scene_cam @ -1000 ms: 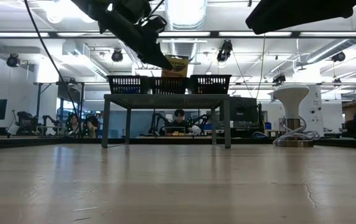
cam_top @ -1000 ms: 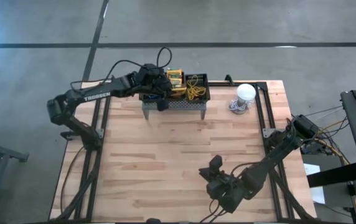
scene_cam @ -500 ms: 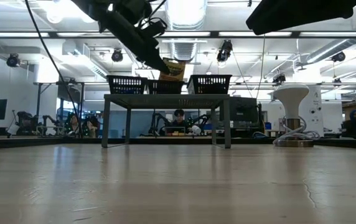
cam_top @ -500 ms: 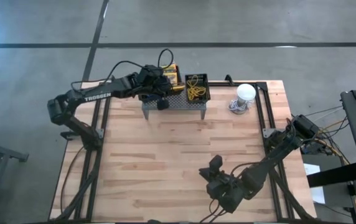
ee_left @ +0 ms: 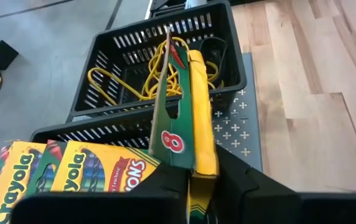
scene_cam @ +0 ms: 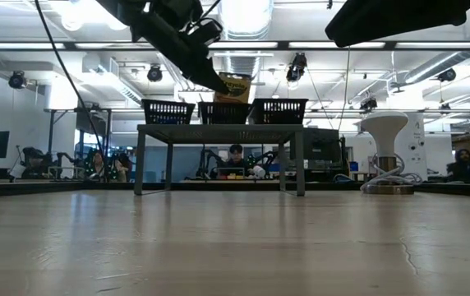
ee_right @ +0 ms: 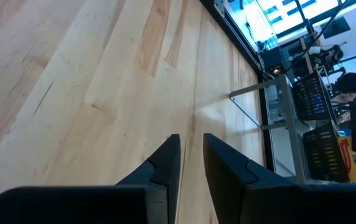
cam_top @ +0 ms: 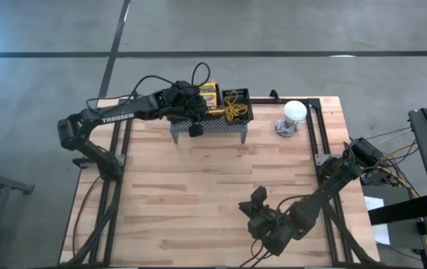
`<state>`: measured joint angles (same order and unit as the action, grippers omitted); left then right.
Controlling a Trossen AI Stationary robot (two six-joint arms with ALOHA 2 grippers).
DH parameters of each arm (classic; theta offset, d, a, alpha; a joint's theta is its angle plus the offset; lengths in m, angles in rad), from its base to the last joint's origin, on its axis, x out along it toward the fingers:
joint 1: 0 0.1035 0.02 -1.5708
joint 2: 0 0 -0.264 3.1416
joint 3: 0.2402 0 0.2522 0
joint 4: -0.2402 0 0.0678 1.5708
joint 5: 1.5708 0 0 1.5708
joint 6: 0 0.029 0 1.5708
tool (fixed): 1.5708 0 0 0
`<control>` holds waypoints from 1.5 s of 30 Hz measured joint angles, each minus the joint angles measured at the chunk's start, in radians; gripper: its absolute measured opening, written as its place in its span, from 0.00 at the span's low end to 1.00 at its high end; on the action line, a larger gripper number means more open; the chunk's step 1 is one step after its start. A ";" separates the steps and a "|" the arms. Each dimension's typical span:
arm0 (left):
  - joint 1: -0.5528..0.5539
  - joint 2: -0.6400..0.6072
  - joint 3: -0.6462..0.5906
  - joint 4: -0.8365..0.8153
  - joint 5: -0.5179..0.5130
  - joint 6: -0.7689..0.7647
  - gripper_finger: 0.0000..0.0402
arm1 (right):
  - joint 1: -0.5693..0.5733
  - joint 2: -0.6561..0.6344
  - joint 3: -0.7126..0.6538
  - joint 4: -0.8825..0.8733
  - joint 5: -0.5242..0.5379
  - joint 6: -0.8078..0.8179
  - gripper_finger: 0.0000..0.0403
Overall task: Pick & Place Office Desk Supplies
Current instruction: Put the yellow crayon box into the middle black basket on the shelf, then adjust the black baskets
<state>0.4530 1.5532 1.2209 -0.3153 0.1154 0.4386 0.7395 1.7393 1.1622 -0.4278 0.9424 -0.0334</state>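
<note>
Since half a second ago the left gripper (cam_top: pixel 197 107) has shifted slightly, its fingers clamped on a crayon box (ee_left: pixel 187 127) standing upright over the middle mesh bin (scene_cam: pixel 223 112) on the grey stand (cam_top: pixel 207 125). The left wrist view shows two more crayon boxes (ee_left: pixel 60 171) lying there and yellow loops (ee_left: pixel 137 81) in the next bin (ee_left: pixel 159 59). The right gripper (cam_top: pixel 258 198) hangs low over the table (cam_top: pixel 198 187), fingers narrowly apart, empty.

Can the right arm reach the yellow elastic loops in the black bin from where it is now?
Probably not directly. The right gripper rests near the table's front edge, and the yellow loops lie in a bin on the raised stand at the far edge.
</note>
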 joint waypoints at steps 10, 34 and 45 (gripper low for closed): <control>0.005 -0.033 0.009 -0.008 -0.167 -0.069 0.40 | 0.000 0.001 0.000 0.000 0.000 0.000 0.15; 0.143 -0.402 -0.008 -0.655 -0.524 -0.487 0.14 | -0.018 0.001 -0.006 0.023 0.000 -0.011 0.15; 0.277 -0.273 -0.182 -0.332 -0.429 -0.354 0.01 | -0.020 0.001 -0.006 0.023 0.000 -0.012 0.15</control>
<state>0.7304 1.2802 1.0390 -0.6472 -0.3140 0.0843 0.7193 1.7401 1.1564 -0.4049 0.9428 -0.0456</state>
